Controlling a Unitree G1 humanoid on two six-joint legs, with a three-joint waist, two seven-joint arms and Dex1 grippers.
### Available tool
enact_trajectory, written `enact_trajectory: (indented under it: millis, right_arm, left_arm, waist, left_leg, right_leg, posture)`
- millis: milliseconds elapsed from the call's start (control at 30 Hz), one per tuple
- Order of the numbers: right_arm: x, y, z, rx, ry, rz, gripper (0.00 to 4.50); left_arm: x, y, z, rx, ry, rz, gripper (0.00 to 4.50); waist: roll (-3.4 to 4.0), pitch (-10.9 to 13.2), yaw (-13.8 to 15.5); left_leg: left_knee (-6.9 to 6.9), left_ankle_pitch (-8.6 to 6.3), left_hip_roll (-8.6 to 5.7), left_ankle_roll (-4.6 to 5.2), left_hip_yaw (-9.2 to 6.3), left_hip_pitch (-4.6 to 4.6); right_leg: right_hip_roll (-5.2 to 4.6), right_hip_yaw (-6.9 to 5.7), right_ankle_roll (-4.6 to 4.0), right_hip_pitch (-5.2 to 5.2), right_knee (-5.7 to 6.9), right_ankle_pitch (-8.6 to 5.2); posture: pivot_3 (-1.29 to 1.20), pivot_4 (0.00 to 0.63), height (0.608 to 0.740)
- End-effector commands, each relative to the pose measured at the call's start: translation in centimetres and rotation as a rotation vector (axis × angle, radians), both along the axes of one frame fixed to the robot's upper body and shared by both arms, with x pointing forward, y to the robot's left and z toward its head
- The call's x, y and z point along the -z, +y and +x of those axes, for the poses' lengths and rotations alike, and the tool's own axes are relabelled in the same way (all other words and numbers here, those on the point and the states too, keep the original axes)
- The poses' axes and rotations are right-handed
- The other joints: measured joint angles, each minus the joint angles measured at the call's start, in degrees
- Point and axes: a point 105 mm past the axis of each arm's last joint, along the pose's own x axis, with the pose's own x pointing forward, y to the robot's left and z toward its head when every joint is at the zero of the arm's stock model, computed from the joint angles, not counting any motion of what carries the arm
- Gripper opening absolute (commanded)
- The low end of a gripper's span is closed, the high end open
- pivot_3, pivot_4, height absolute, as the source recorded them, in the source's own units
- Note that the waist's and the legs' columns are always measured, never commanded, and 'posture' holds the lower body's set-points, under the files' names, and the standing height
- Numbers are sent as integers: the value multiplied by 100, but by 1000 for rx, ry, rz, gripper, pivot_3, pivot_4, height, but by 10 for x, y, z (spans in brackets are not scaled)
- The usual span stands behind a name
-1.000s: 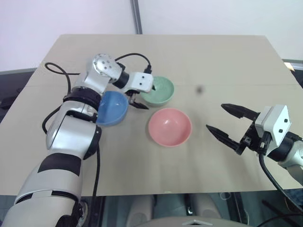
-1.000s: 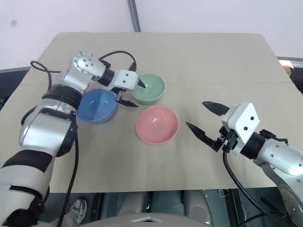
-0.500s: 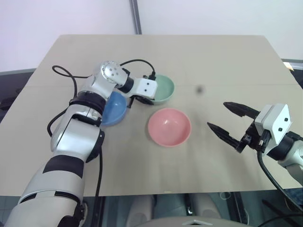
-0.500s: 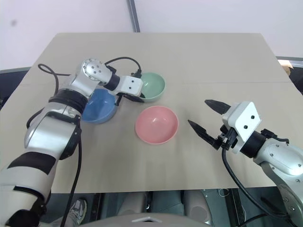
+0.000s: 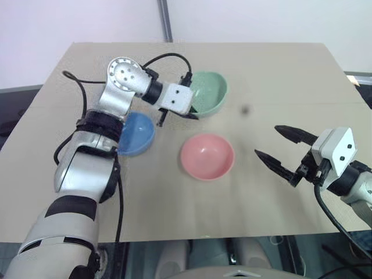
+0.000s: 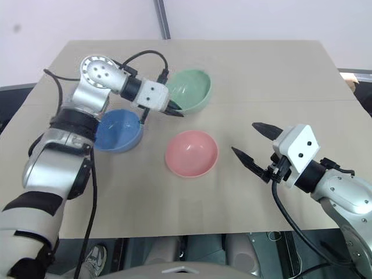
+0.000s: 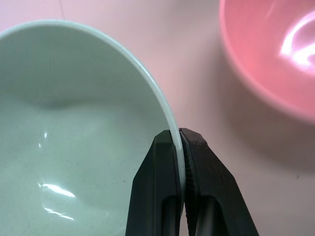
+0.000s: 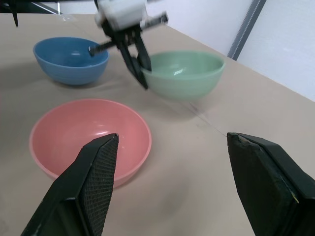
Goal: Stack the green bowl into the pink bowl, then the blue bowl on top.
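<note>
Pinching green bowl [image 5: 208,93] by near rim, left gripper [image 5: 185,114] holds it tilted, lifted off tan table [image 5: 273,75], beyond pink bowl [image 5: 207,156]. Blue bowl [image 5: 137,133] rests left of pink bowl. Right gripper [image 5: 278,149] hovers right of pink bowl, fingers spread, empty.

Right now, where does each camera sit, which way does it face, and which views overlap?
Left and right eye views: on the head, looking forward and down at the table, with both arms, three bowls.
Left wrist view: along the left end effector, shut on the green bowl rim; pink bowl beyond.
Right wrist view: along the open right end effector toward the bowls; left end effector visible.
Shared: every view shows the green and pink bowls.
</note>
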Motion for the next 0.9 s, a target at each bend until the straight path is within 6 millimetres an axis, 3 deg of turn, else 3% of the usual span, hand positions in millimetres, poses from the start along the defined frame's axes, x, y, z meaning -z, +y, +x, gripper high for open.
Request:
enact_trajectory:
  millis: [33,167,300,867,900]
  right_arm:
    - [-7,0,-1,-12,-43,-13,3855]
    - [-8,-2,1,-14,-44,-16,3855]
    - [-8,-2,1,-14,-44,-17,3855]
    - [-4,-2,-3,16,-48,-10,3855]
    - [-4,-2,-3,19,-48,-9,3855]
  left_arm:
    - [-17,-4,-34,183,-27,8,66]
    - [-13,-1,-61,316,-26,91,66]
    - [-10,-1,-77,416,-19,140,66]
    - [3,-9,-89,588,19,262,66]
    - [3,-8,-89,591,21,268,370]
  waist:
    - [2,-1,-8]
    - [1,0,-7]
    - [2,-1,25]
    - [1,0,6]
    - [1,0,3]
  left_leg:
    - [-1,4,2,-7,3,4]
    - [1,-5,5,9,-4,5]
    - [1,-5,4,9,-11,9]
    - [9,-7,1,14,-2,7]
    - [9,-7,1,14,-2,7]
  right_leg:
    - [0,5,0,0,1,0]
    - [3,6,0,1,6,0]
    - [2,10,0,3,5,0]
    - [6,3,-1,5,8,-1]
    - [5,3,-1,5,8,-1]
  posture:
    - [0,150,740]
    - [0,150,740]
    - [0,150,740]
    - [0,150,740]
    - [0,150,740]
